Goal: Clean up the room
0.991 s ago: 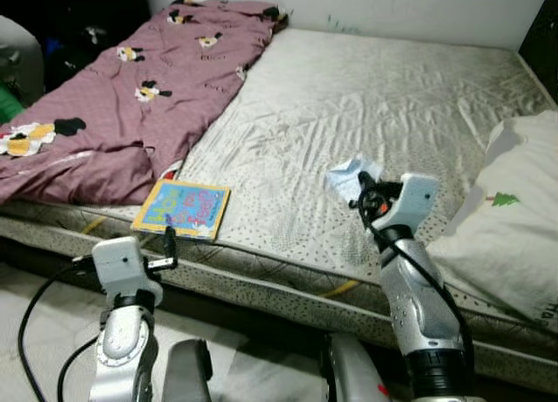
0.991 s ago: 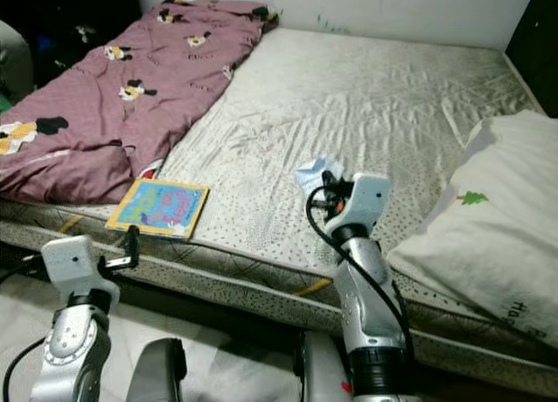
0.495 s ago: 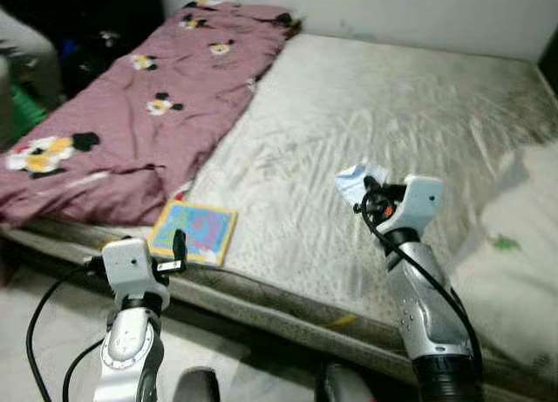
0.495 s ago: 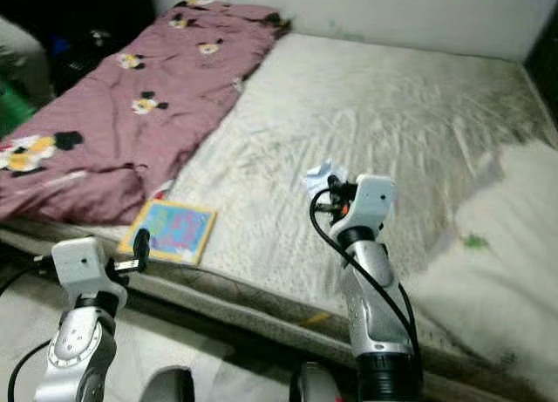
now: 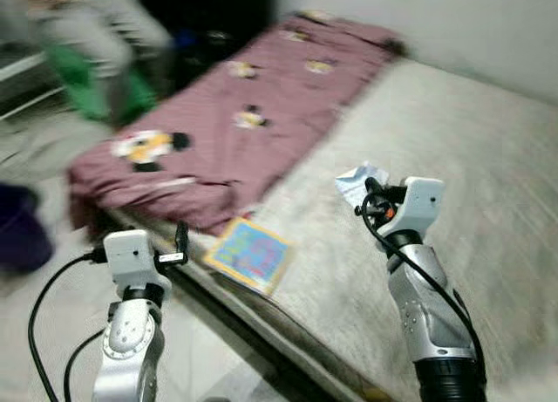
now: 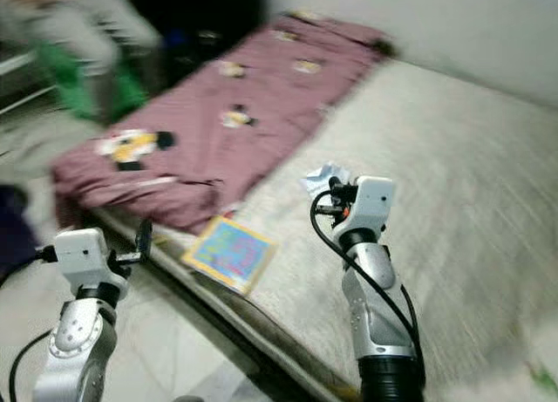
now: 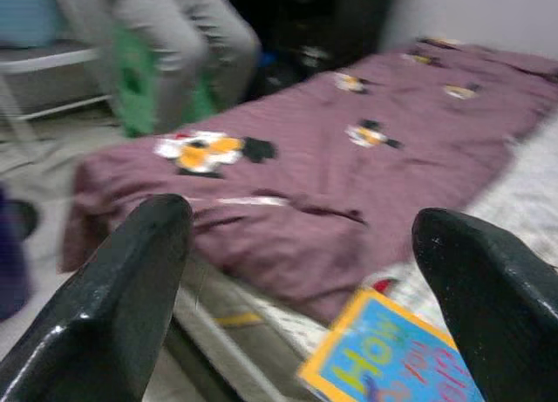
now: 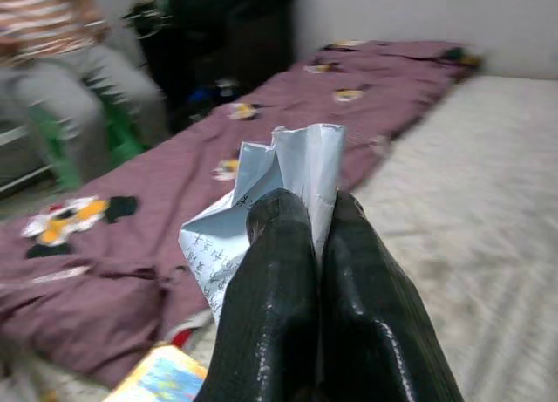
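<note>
A carrying step was judged to be in hand: a crumpled piece of white paper [image 8: 277, 193] with printed lines was held up by the right gripper [image 8: 305, 212], whose two glossy black fingers were pressed together on its lower edge, above the pale mattress [image 5: 488, 175]. The left gripper [image 7: 305, 271] was held up near the mattress edge with its fingers wide apart and nothing between them. The head views were blurred, so fine detail could not be read. For the next move, a place for rubbish would probably be needed, and a dark purple bin could be made out on the floor at the left; the thin paper would have to be kept pinched firmly, because it looked light and easy to slip. A flat square book [image 5: 251, 254] with a bright blue and yellow cover was seen lying at the mattress edge, just beside a soft purple blanket [image 5: 253, 114] with cartoon prints. A seated person [image 8: 61, 71] was seen beyond the blanket, near something green [image 7: 131, 88].
</note>
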`<state>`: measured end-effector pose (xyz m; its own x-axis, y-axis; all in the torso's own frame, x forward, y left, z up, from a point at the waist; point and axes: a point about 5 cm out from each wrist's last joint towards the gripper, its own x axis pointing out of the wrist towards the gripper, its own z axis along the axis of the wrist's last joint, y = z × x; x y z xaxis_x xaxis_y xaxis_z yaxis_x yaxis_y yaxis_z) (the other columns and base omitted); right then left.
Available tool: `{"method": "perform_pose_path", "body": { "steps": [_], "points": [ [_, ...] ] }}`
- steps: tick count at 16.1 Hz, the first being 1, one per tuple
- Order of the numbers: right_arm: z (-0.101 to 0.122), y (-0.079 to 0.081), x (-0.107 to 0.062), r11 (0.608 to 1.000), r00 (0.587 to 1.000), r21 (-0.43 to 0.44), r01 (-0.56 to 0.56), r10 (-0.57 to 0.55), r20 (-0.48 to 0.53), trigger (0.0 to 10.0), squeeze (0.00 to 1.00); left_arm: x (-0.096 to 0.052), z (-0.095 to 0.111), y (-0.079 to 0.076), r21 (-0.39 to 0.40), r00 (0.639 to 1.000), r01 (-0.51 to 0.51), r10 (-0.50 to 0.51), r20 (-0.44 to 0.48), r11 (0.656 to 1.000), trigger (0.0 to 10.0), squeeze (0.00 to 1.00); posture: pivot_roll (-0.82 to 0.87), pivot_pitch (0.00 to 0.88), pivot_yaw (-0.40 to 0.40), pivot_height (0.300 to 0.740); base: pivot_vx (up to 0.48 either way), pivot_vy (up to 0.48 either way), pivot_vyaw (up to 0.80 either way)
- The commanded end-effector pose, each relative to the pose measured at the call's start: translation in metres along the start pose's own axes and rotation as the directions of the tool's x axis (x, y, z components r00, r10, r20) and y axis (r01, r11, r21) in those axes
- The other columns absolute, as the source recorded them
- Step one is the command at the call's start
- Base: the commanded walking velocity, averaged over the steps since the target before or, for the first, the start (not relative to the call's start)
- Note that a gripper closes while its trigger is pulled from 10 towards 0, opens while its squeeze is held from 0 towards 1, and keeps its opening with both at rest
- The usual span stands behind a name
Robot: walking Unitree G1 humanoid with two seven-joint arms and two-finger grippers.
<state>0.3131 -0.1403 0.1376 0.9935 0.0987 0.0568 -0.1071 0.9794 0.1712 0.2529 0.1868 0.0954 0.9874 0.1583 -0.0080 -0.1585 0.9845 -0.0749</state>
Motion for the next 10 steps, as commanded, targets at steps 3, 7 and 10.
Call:
{"method": "perform_pose_path", "body": {
  "steps": [3,7,10],
  "points": [
    [-0.01,-0.002,-0.006,1.0,0.999,-0.01,0.016,-0.016,-0.033,10.0,0.0,0.002,-0.004,-0.005,-0.022,0.999,0.009,-0.01,-0.033,1.0,10.0,0.0,0.0,0.006,0.008,0.74,0.0,0.0,0.0],
    [-0.019,0.002,-0.008,1.0,0.998,-0.009,0.014,-0.015,-0.068,10.0,0.0,0.005,-0.003,-0.008,-0.033,0.999,0.035,-0.036,-0.028,0.999,10.0,0.0,0.01,0.001,0.011,0.74,0.0,0.0,-0.23],
    [-0.023,0.0,-0.008,1.0,0.995,0.0,0.023,-0.023,-0.092,10.0,0.0,0.005,-0.003,-0.015,-0.063,0.997,0.076,-0.077,-0.03,0.995,10.0,0.0,0.01,0.0,0.006,0.74,0.0,0.0,-0.27]
  ]
}}
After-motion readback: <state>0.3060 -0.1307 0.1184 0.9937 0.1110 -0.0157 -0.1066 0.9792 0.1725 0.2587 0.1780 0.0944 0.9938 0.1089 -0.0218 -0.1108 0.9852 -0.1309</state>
